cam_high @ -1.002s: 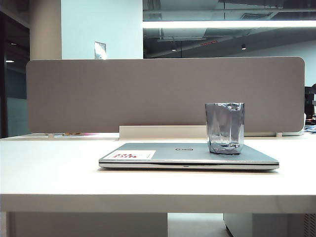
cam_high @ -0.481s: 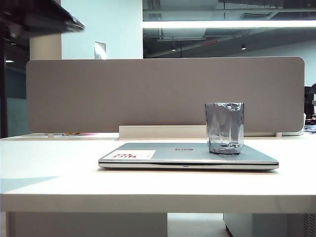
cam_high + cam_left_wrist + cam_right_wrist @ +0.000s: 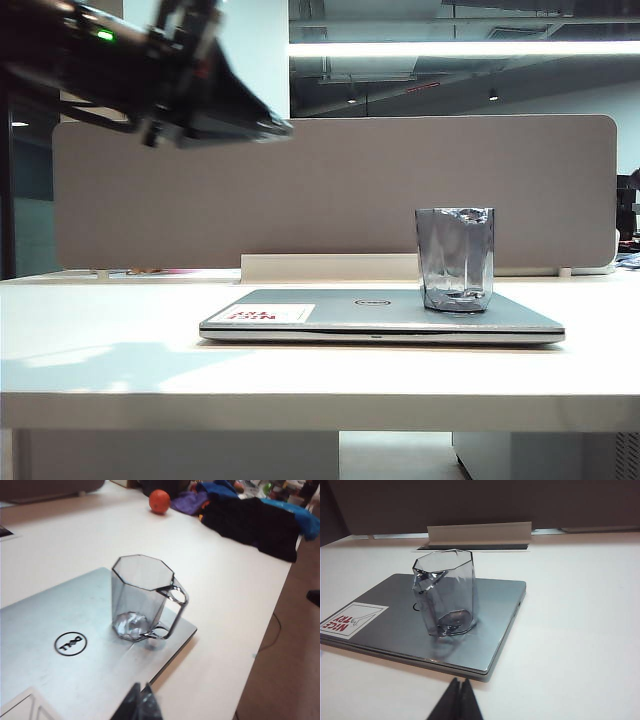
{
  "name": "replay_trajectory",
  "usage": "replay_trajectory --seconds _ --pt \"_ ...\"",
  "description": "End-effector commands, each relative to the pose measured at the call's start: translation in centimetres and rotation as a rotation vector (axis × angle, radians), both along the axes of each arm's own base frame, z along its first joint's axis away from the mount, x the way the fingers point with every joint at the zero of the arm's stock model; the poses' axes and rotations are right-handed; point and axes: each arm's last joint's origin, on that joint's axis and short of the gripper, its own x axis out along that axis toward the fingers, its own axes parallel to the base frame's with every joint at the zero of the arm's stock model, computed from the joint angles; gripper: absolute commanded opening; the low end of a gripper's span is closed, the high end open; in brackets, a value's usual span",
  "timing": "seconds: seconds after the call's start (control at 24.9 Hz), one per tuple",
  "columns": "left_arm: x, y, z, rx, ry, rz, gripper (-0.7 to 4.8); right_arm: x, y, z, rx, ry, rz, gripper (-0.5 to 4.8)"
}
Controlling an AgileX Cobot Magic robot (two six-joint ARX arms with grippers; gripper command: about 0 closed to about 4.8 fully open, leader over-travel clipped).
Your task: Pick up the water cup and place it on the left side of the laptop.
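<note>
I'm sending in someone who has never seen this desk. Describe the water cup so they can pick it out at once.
On the white table, in front of the grey divider panel, lies a closed silver laptop. The water cup stands upright on the right part of its lid. It is the only glassware there: clear, grey-tinted, faceted, with a thin squared handle.

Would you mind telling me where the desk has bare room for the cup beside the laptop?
Bare white desk lies left of the laptop, out to the desk's edge; the left gripper, shut, is high above it. Right of the laptop is bare too. The water cup stands on the lid's right end. The right gripper is shut.
</note>
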Motion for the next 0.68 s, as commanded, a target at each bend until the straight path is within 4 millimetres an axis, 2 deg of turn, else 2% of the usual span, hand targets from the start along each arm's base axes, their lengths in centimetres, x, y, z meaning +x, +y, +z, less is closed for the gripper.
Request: replay_trajectory --seconds 0.04,0.44,0.48,0.6,0.68 --pt "0.4 -2.1 -0.1 0.043 -0.053 0.002 -0.03 0.0 0.0 0.0 -0.001 -0.009 -0.005 -0.01" --pt "-1.5 -9.6 -3.2 0.068 -0.145 0.142 -0.01 0.0 0.0 0.0 -0.005 -0.009 -0.007 -0.01" --pt "-1.8 -10.8 -3.7 0.064 -0.133 0.187 0.14 0.0 -0.1 0.0 -0.006 -0.010 -0.029 -0.01" --pt "-1.9 -13.6 -4.5 0.054 -0.093 0.238 1.17 0.1 -0.2 0.0 -0.008 -0.011 -0.054 -0.01" --pt "-1.8 -14.9 -4.9 0.045 -0.074 0.250 1.25 0.1 -0.2 0.0 -0.008 -0.012 -0.053 -0.01"
